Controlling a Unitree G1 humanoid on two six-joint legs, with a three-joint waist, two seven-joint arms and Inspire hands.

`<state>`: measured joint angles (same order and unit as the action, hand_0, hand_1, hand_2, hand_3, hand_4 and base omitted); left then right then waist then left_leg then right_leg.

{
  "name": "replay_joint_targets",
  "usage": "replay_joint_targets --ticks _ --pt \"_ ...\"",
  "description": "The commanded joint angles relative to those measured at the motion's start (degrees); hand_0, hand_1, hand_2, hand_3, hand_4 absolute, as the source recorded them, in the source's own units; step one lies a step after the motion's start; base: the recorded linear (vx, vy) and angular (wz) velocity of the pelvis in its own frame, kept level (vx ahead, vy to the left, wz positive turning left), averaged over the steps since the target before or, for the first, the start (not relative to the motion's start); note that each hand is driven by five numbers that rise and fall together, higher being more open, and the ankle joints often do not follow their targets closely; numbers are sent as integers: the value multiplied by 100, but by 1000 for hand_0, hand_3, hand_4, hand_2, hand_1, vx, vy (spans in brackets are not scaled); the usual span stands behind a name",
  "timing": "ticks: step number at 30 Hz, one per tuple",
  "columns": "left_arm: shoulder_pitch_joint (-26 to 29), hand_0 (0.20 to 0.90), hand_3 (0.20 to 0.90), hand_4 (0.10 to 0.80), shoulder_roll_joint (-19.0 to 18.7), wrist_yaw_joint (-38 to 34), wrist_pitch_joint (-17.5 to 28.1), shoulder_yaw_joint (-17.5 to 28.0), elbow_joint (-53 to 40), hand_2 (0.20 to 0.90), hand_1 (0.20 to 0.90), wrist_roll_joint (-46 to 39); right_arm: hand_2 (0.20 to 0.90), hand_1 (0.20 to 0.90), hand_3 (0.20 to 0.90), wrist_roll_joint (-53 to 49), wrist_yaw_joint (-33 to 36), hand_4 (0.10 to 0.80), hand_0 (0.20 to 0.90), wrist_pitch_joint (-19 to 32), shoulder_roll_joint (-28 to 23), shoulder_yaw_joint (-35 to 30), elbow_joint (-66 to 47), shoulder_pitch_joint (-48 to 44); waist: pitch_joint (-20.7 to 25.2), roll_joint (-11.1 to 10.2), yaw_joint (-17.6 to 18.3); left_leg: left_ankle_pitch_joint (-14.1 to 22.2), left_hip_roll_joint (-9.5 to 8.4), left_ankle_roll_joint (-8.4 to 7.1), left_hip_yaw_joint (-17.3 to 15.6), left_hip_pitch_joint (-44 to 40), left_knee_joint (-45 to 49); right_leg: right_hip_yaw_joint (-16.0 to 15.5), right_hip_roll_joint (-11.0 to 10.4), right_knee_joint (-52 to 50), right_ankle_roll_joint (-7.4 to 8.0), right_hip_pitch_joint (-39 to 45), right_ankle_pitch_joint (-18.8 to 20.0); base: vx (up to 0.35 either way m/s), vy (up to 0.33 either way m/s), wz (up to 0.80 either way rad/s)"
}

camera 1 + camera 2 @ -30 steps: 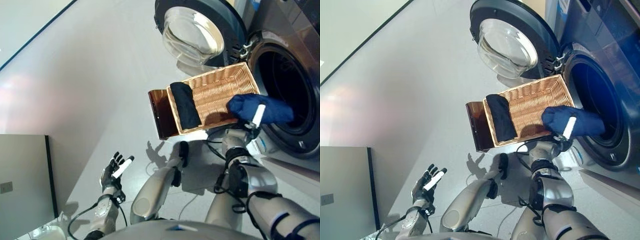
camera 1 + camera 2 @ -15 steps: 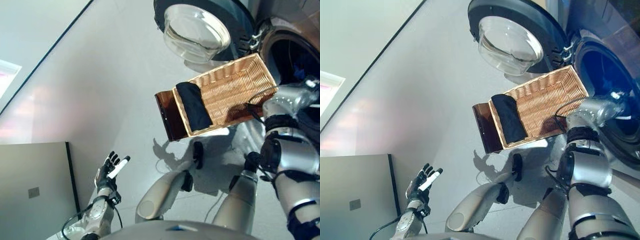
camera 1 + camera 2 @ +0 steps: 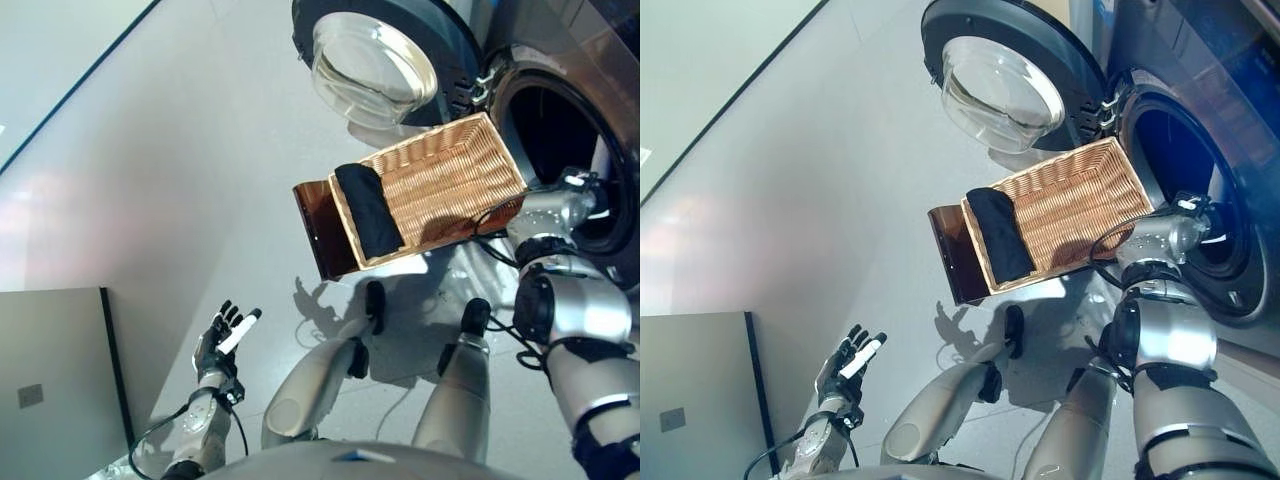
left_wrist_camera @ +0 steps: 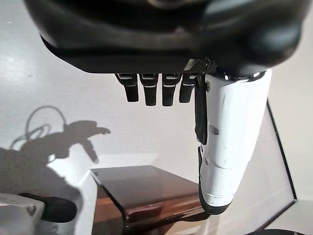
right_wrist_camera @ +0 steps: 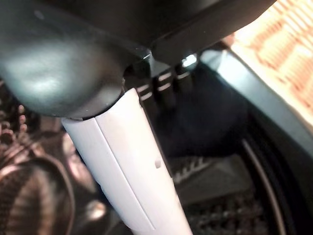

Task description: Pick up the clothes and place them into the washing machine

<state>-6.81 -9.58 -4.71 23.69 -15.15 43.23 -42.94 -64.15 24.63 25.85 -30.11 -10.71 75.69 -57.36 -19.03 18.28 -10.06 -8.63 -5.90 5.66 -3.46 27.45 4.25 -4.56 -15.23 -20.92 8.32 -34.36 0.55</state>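
Observation:
The wicker basket rests on the dark brown box beside the washing machine, whose drum stands open. A black garment lies at the basket's left end. My right arm reaches past the basket's right end, and my right hand is inside the drum mouth. Its fingers look straight. A dark blue garment lies just past them inside the drum. My left hand is open and empty, well above the floor at the lower left, and it also shows in the left wrist view.
The machine's round glass door hangs open to the left of the drum, behind the basket. A grey panel stands at the lower left near my left hand. The brown box also shows in the left wrist view.
My right hand carried the dark blue garment from the basket's right end into the drum, and the garment now lies inside. The camera shifted. My left hand stayed put.

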Motion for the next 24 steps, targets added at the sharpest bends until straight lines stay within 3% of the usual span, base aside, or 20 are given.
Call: replay_joint_targets --ticks 1,3,4,6,7,8,11,24 --pt "85 900 900 800 -315 -66 284 390 208 900 900 85 900 900 900 853 -220 800 900 -212 -324 627 158 -99 139 -113 -225 547 97 -537 151 378 555 -247 230 192 -419 544 -330 -18 -62 15" --pt "127 900 900 800 -369 -53 249 479 202 900 900 216 900 900 900 1231 -188 800 900 -444 -263 887 401 -72 107 -229 -248 542 124 -545 184 385 594 -307 246 189 -434 579 -328 -9 -67 22" --pt "91 900 900 800 -393 -60 261 533 170 900 900 215 900 900 900 1371 -224 800 900 -486 56 1002 293 53 60 -380 -267 539 146 -545 229 388 639 -356 265 182 -452 622 -327 4 -55 17" --pt "109 900 900 800 -420 -75 232 579 164 900 900 278 900 900 900 1474 -241 800 900 -557 88 1086 427 92 44 -441 -289 543 153 -546 251 396 668 -393 270 160 -464 632 -339 4 -62 8" --pt "86 900 900 800 -452 -82 232 655 133 900 900 386 900 900 900 1787 -325 800 900 -707 329 1330 421 182 2 -613 -326 541 171 -550 300 413 716 -460 306 165 -489 679 -338 2 -50 11" --pt "80 900 900 800 -452 -86 229 665 128 900 900 391 900 900 900 1795 -316 800 900 -709 340 1331 416 180 0 -616 -313 541 169 -551 306 414 719 -466 304 165 -489 683 -340 -2 -102 16" --pt "158 900 900 800 -524 -150 240 868 74 900 900 616 900 900 900 2196 -353 800 900 -909 664 1633 600 309 -59 -950 -443 687 185 -607 478 401 776 -599 340 134 -484 808 -526 97 -110 18" --pt "284 900 900 800 -788 -443 353 1508 -904 900 900 959 900 900 900 2718 -228 800 900 -1102 1194 2041 795 355 -323 -1463 -887 737 150 -659 842 875 1112 -1084 343 -161 -551 678 -757 5 -48 26"
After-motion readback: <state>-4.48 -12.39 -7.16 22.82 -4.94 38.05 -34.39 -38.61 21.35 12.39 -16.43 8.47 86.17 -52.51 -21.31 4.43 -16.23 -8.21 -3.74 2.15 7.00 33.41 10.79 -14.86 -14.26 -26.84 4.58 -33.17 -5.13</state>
